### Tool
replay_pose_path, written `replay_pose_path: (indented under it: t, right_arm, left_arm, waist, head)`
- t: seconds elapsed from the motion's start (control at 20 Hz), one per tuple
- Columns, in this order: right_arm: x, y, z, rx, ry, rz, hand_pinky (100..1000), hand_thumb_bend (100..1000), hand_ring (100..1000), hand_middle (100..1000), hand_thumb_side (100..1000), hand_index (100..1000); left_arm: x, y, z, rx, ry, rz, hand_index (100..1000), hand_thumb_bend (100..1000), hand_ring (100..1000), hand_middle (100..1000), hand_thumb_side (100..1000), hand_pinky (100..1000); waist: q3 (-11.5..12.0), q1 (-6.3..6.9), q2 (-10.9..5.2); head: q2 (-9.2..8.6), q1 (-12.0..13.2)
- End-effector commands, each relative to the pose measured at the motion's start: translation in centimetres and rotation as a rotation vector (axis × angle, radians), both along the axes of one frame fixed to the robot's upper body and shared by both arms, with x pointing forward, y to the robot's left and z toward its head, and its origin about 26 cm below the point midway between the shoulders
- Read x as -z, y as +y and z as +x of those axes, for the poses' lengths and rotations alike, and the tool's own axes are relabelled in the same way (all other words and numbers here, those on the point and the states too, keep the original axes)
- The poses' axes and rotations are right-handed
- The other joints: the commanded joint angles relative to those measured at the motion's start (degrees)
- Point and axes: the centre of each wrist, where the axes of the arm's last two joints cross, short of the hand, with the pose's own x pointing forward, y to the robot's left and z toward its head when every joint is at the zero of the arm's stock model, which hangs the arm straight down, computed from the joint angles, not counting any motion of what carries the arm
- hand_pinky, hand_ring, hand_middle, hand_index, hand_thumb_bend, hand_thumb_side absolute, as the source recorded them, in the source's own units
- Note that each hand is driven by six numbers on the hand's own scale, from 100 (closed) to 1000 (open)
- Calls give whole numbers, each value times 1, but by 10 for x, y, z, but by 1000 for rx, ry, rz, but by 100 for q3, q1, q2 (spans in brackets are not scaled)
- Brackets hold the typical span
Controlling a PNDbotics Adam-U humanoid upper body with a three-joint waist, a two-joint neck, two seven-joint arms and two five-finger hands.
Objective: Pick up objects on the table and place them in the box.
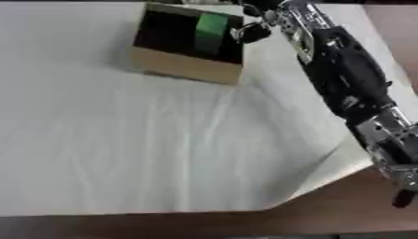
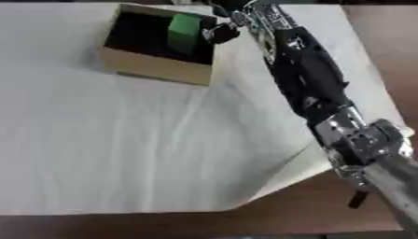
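Open-topped brown cardboard box [image 1: 186, 65] with dark interior, positioned at far centre of table, resting on wrinkled white cloth [image 1: 122, 140] covering most of the brown wooden table [image 1: 343, 210]. Box slightly askew relative to the view edges, plain front wall toward the camera. Green rectangular block [image 2: 184, 29] located at the right-hand end of the box opening, upper part level with or above the rim, lower part against the dark interior; whether resting on the box floor or suspended cannot be told. Right hand [image 2: 222, 31] positioned at the far right corner of the box, directly beside the green block and with a small gap to its right side. Fingers [image 1: 253, 33] dark and curled near the block, merely alongside it, not pinching it. Right arm [image 1: 347, 74], black with silver joints, extended diagonally from lower right of the view up to the box, passing above the right portion of the cloth. Silver joint section visible near the lower right edge, over the bare table surface. Cloth front right corner cut diagonally, exposing bare table wood below and to the right. Cloth creased in long folds running from the box toward the near edge. No other loose items visible on the cloth. Left hand outside both views.
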Motion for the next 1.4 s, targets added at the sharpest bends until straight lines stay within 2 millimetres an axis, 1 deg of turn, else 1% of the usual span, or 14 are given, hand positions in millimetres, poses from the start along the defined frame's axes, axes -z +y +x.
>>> replay_pose_path:
  t: [0.05,0.3,0.35,0.45,0.6,0.65,0.8,1.0,1.1,1.3,1.35,1.4]
  right_arm:
    - [-5,-5,-1,-4,0,-23,995,499,992,989,557,1000]
    - [-11,-2,-4,-42,-18,-27,998,493,992,988,576,1000]
    - [-13,-1,-4,-52,-26,-29,999,495,992,988,555,1000]
    - [-19,3,-6,-78,-47,-30,999,485,991,987,543,1000]
    - [-34,11,-11,-137,-116,-14,989,424,982,975,469,1000]
    - [-40,13,-14,-158,-147,-4,988,414,981,974,461,1000]
    - [-56,21,-23,-223,-235,21,977,367,973,965,394,1000]
    - [-71,29,-36,-304,-316,35,970,342,967,958,337,1000]
    - [-73,31,-44,-349,-328,24,968,331,967,958,333,1000]
    - [-77,33,-53,-378,-321,43,968,331,967,958,333,1000]
    - [-76,33,-55,-390,-314,41,952,306,956,953,280,1000]
    - [-75,31,-59,-408,-312,33,952,306,956,953,280,1000]
  left_arm:
    - [-7,1,-3,3,-26,10,929,100,718,737,914,824]
    - [-7,2,-3,1,-24,10,929,100,717,737,914,825]
    - [-7,2,-3,1,-25,11,929,100,717,737,915,825]
    - [-7,2,-3,-1,-24,12,928,100,717,737,915,825]
    - [-6,4,-3,-9,-20,15,928,100,717,736,917,825]
    - [-6,4,-4,-13,-17,16,928,100,717,736,917,825]
    - [-3,8,-4,-28,-8,19,928,100,716,736,918,826]
    - [-1,12,-5,-49,-7,21,927,100,716,737,914,827]
    - [0,16,-6,-66,-9,18,927,100,716,738,913,827]
    - [0,17,-6,-76,-12,15,927,100,716,738,913,827]
    - [1,20,-6,-89,-11,9,926,100,715,738,908,829]
    - [1,23,-7,-105,-12,2,926,100,715,738,908,829]
  waist:
    - [-5,23,-82]
    - [-45,20,-75]
    - [-55,21,-74]
    - [-84,24,-72]
    - [-165,35,-74]
    - [-199,40,-79]
    - [-318,62,-98]
    - [-480,96,-129]
    - [-599,108,-153]
    - [-646,113,-161]
    - [-698,121,-164]
    - [-796,141,-166]
  head:
    - [21,9]
    - [27,25]
    - [28,28]
    - [27,42]
    - [20,92]
    - [18,122]
    - [8,222]
    - [8,355]
    - [2,450]
    - [-1,487]
    - [-12,536]
    - [-19,600]
